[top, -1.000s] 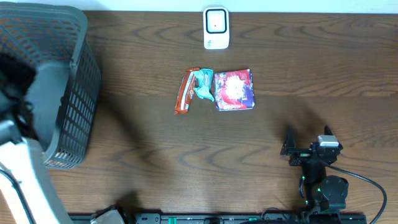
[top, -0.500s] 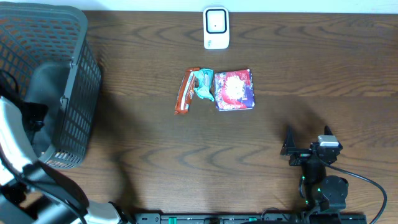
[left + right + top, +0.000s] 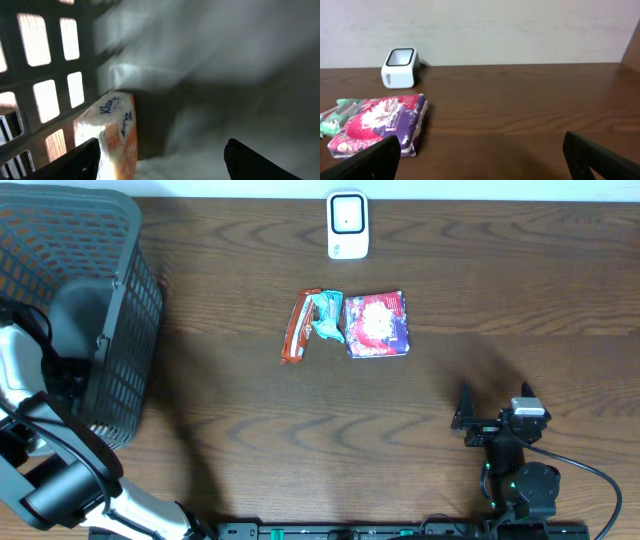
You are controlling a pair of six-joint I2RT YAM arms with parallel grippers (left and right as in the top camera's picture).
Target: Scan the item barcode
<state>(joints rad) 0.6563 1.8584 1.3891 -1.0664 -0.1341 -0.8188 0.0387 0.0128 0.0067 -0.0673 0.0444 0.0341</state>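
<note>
My left arm (image 3: 18,370) reaches into the grey basket (image 3: 130,300) at the table's left end. In the left wrist view my left gripper (image 3: 161,155) is open over the basket floor. An orange Kleenex tissue pack (image 3: 117,135) leans against the mesh wall (image 3: 45,45), just inside the left finger (image 3: 82,160); I see no contact. The white barcode scanner (image 3: 347,225) stands at the far middle edge. My right gripper (image 3: 495,398) rests open near the front right, holding nothing.
In the middle of the table lie a red-brown bar wrapper (image 3: 297,328), a teal packet (image 3: 326,318) and a purple and red packet (image 3: 377,325). The right wrist view shows the purple packet (image 3: 380,122) and the scanner (image 3: 400,67) ahead, against a pale wall.
The left arm has shifted inside the basket toward its near side. The right arm and the items on the table have not moved.
</note>
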